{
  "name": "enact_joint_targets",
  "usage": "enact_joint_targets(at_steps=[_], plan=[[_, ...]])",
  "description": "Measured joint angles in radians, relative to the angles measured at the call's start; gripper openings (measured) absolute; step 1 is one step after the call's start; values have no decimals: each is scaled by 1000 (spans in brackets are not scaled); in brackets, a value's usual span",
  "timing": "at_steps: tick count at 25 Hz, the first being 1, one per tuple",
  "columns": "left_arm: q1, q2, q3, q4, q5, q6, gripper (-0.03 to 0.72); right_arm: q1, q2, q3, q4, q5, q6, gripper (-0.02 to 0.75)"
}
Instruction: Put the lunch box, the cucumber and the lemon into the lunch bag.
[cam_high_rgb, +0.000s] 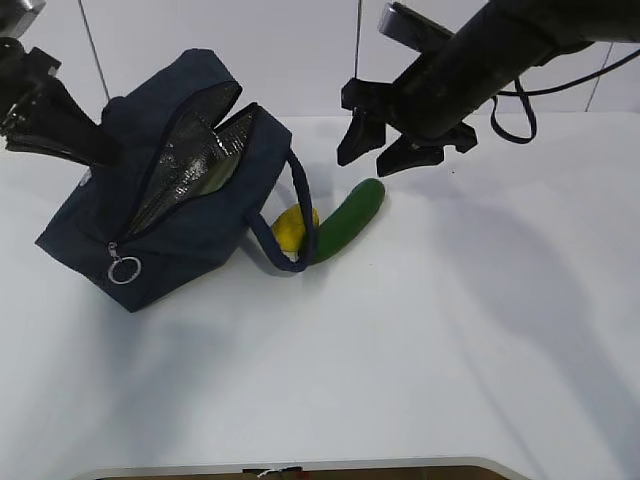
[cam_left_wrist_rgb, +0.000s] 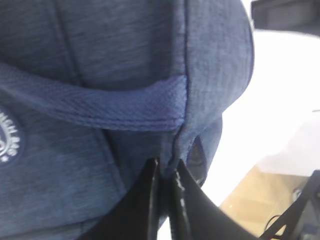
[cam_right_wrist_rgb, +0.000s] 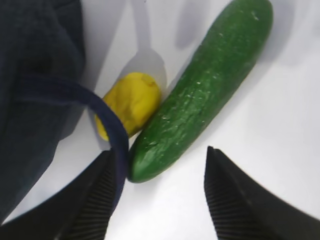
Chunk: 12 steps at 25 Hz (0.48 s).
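Note:
The navy lunch bag (cam_high_rgb: 170, 200) lies on the left of the table with its zipper open and the foil lining showing. A pale green patch (cam_high_rgb: 224, 172) shows inside the opening; the lunch box is otherwise hidden. The lemon (cam_high_rgb: 288, 228) and the cucumber (cam_high_rgb: 352, 218) lie side by side to the right of the bag, with the bag's handle (cam_high_rgb: 300, 205) looped in front of the lemon. My left gripper (cam_left_wrist_rgb: 167, 170) is shut on a fold of the bag's fabric (cam_left_wrist_rgb: 125, 60). My right gripper (cam_high_rgb: 378, 152) is open and empty above the cucumber (cam_right_wrist_rgb: 205, 90), next to the lemon (cam_right_wrist_rgb: 132, 102) and the handle (cam_right_wrist_rgb: 107, 125).
The zipper's metal ring pull (cam_high_rgb: 124, 269) hangs at the bag's near end. The white table (cam_high_rgb: 450, 350) stretches to the front and right. Its front edge (cam_high_rgb: 300, 466) runs along the bottom. A black cable (cam_high_rgb: 515, 110) hangs from the right arm.

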Motion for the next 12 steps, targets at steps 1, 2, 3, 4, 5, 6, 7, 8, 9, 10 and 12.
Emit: enact_joint_targets(at_steps=[1, 2, 3, 4, 5, 6, 7, 8, 9, 10, 12], plan=[[0, 0, 0, 8, 0, 0, -9, 0, 6, 0, -4, -4, 10, 449], [0, 0, 0, 19, 0, 0, -9, 0, 15, 0, -9, -4, 18, 449], [0, 0, 0, 24, 2, 0, -9, 0, 28, 0, -14, -4, 23, 449], [0, 0, 0, 29, 2, 0, -9, 0, 38, 0, -18, -6, 33, 449], [0, 0, 0, 31, 2, 0, -9, 0, 46, 0, -20, -6, 42, 449], [0, 0, 0, 33, 2, 0, -9, 0, 53, 0, -24, -10, 57, 449], [0, 0, 0, 35, 2, 0, -9, 0, 58, 0, -34, -16, 80, 449], [0, 0, 0, 35, 2, 0, -9, 0, 62, 0, -50, -20, 106, 449], [0, 0, 0, 35, 2, 0, -9, 0, 69, 0, -63, -24, 126, 449], [0, 0, 0, 35, 2, 0, -9, 0, 77, -2, -74, -27, 147, 449], [0, 0, 0, 35, 2, 0, -9, 0, 92, -6, -89, -27, 181, 449]])
